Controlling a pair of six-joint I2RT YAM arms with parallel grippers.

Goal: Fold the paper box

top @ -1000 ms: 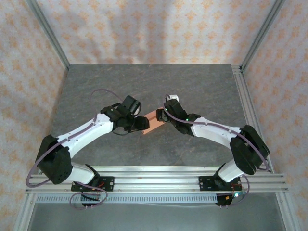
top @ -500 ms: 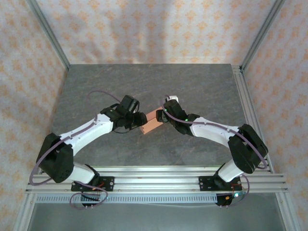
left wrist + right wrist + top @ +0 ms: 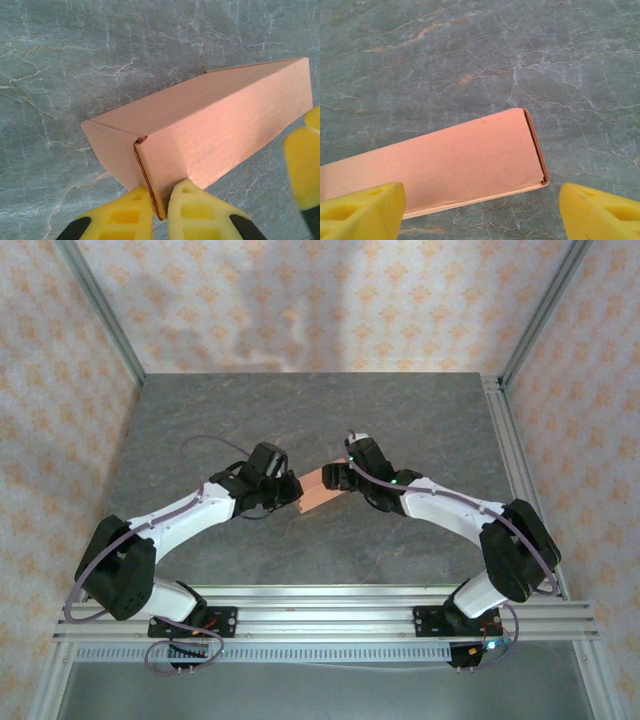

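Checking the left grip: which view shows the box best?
Left wrist: the box, close up, its corner pinched by the left gripper. Right wrist shows one end; top external, a small patch.

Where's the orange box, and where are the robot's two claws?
box (image 3: pixel 215 125): left wrist view, on its broad side panel.
left gripper (image 3: pixel 160 194): left wrist view, between its yellow fingertips.
right gripper (image 3: pixel 480 194): right wrist view, midway between its yellow fingertips.

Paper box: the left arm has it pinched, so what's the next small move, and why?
Probably close the right gripper on the paper box: its fingers stand wide open either side of the box's free end, while the left gripper pinches the other corner.
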